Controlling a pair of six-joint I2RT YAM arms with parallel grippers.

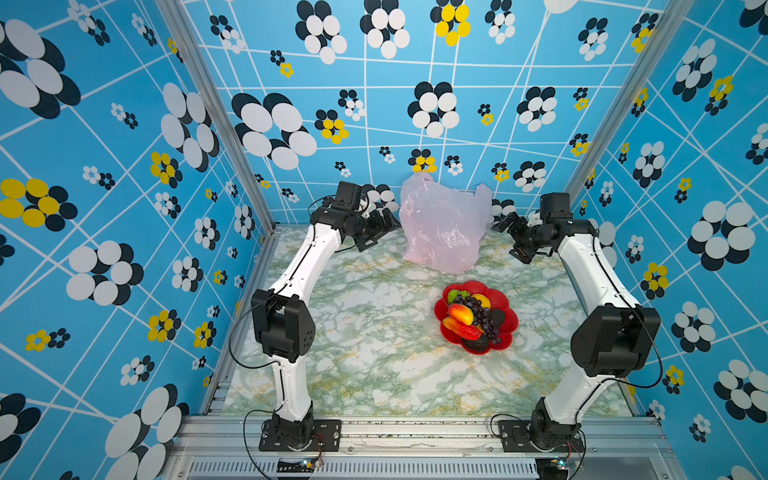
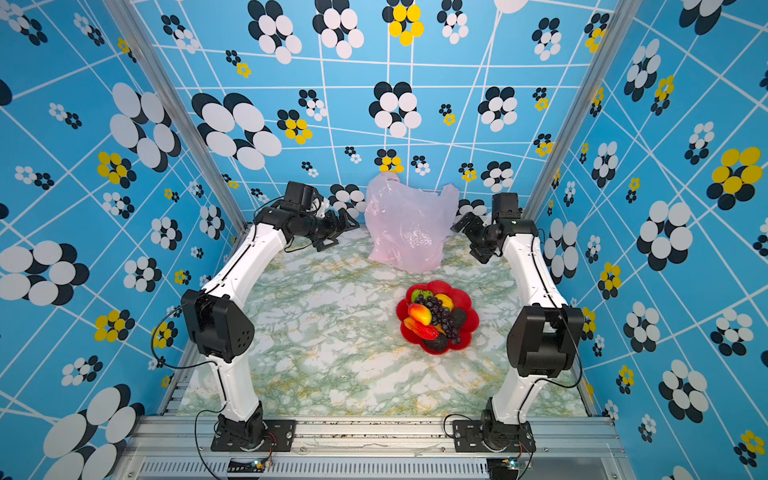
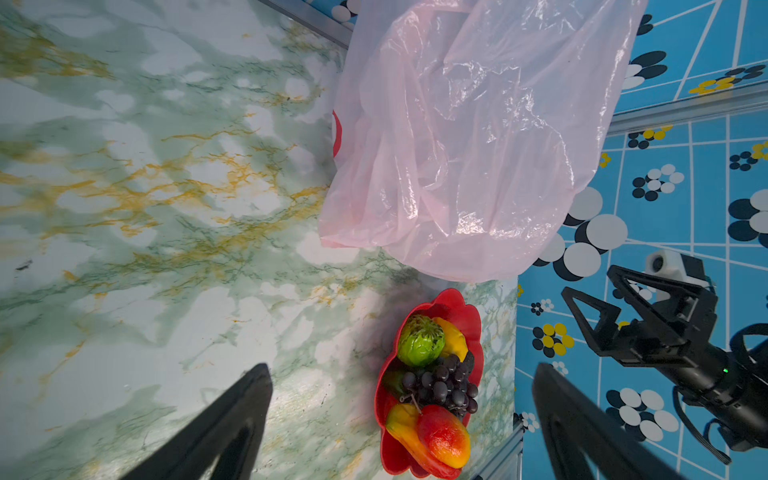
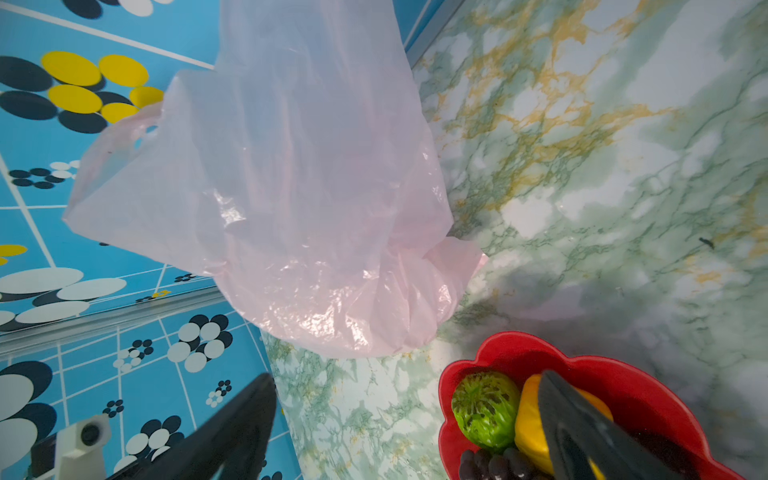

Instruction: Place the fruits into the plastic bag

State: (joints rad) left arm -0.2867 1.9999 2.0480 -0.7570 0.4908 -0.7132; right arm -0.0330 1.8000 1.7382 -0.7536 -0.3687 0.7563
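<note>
Right of centre, nearer than the bag (image 1: 444, 224), the fruits (image 1: 473, 318) fill a dish (image 1: 510, 323), closest to the right gripper (image 1: 507, 239). It and the left gripper (image 1: 380, 235) gape empty.

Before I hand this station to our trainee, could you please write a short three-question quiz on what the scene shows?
1. True or false: the fruits lie piled in the red dish.
2. Pick one. The plastic bag stands: A) in front of the dish; B) behind the dish, by the back wall; C) on top of the dish.
3. Fill in: the left gripper and the right gripper are both ____ and hold nothing.

Key: 1 true; 2 B; 3 open.
</note>
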